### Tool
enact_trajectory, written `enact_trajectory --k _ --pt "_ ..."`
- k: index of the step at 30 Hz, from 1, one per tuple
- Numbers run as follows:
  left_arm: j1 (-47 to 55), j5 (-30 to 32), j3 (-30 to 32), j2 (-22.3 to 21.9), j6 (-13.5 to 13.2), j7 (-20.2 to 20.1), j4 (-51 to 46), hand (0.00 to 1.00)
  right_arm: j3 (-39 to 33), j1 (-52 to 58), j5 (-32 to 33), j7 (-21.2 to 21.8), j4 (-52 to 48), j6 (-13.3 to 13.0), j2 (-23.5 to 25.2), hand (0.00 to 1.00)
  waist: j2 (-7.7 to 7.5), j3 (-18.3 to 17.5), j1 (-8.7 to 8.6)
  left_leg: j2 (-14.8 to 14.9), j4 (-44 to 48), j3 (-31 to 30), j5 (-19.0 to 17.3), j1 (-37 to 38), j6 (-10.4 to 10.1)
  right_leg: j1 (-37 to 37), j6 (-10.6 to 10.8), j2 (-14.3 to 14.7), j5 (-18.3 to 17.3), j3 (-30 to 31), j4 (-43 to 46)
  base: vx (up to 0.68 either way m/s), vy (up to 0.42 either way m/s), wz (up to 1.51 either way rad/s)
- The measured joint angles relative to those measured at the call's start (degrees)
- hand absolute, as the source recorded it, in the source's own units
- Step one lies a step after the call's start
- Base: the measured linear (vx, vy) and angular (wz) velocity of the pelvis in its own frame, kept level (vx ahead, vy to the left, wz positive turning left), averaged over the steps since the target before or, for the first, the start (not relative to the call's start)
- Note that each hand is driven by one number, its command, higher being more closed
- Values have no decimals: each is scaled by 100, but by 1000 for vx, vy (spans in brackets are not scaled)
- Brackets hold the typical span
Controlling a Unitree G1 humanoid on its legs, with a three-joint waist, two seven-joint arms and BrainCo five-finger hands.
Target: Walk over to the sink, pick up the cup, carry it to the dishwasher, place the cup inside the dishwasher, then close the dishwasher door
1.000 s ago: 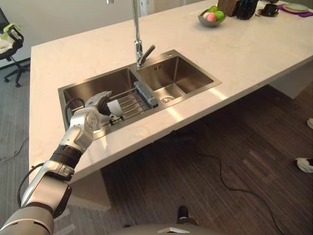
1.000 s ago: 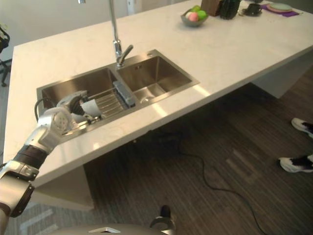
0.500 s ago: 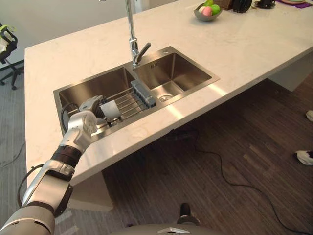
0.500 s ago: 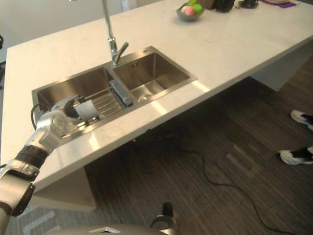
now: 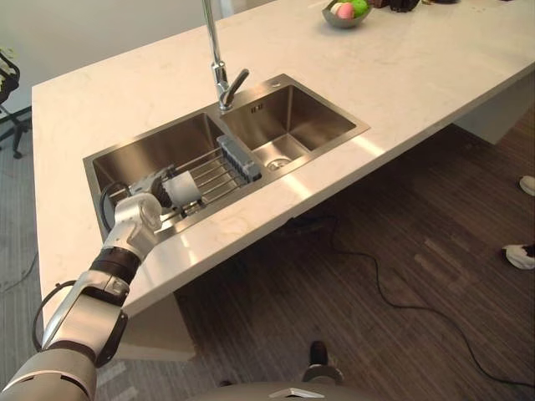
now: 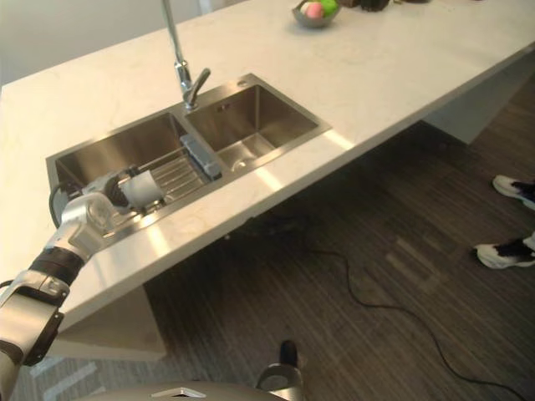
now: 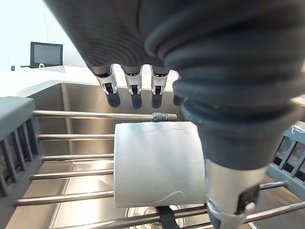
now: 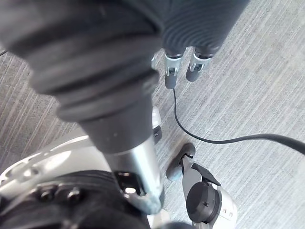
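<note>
1. Left wrist view: 1 white cup (image 7: 157, 164) lies sideways on 1 wire rack (image 7: 71, 114).
2. 1 left hand (image 7: 134, 93) is over it, fingers straight, not holding it.
3. That rack sits in 1 of the sink (image 5: 322, 117)'s 2 bowls.
4. 1 right hand (image 8: 170, 72) has loose fingers.

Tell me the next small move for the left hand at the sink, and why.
Probably curl the left hand round the white cylindrical cup. It lies on its side on the steel wire rack over the sink basin; the straight fingers reach over it, the thumb sits opposite, and nothing grips yet, so lifting would likely leave it behind.
</note>
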Motion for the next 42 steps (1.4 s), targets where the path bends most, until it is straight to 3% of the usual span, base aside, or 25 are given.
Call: enact_trajectory --k 17,30,42 --pt "-102 -122 40 -145 22 71 297 0 -368 -67 -4 5 12 -116 -64 0 205 144 -83 -7 -53 76 -14 -9 -17 -93 8 9 -4 89 -1 0 0 -1" --pt "-524 -791 453 -130 12 125 785 0 -463 -372 -9 68 -184 -229 -358 0 468 612 -224 -5 -45 161 -24 -76 -16 -208 10 30 1 192 2 -8 -17 -4" --pt "-686 -1245 490 -43 -107 83 971 0 -420 -490 -11 190 -187 -243 -430 0 498 837 -292 5 -42 161 -34 -100 -30 -231 11 42 -5 221 1 -20 -28 0"
